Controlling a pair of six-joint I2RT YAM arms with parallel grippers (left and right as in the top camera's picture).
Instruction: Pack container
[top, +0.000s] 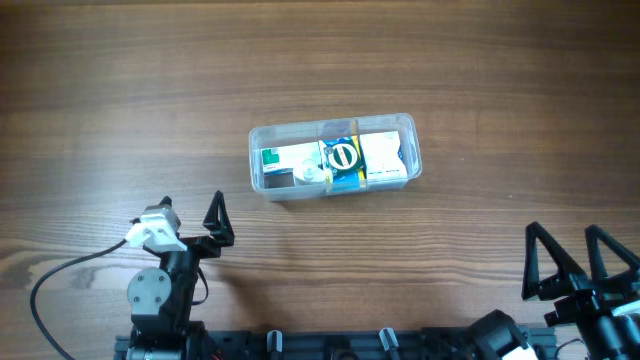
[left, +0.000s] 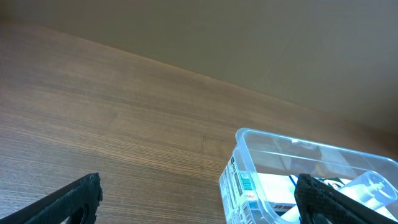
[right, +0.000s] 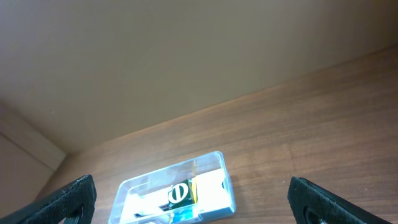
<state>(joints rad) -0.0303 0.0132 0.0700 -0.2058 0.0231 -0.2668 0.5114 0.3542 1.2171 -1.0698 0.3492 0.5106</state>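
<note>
The clear plastic container (top: 334, 157) sits in the middle of the wooden table with small boxes packed inside: a white and green one at the left, a blue and green one in the middle, a white and blue one at the right. It also shows in the left wrist view (left: 311, 180) and the right wrist view (right: 174, 190). My left gripper (top: 195, 228) is open and empty near the front left edge. My right gripper (top: 580, 262) is open and empty at the front right.
A black cable (top: 60, 275) loops from the left arm along the table's front left. A beige wall (right: 155, 56) stands behind the table's far edge.
</note>
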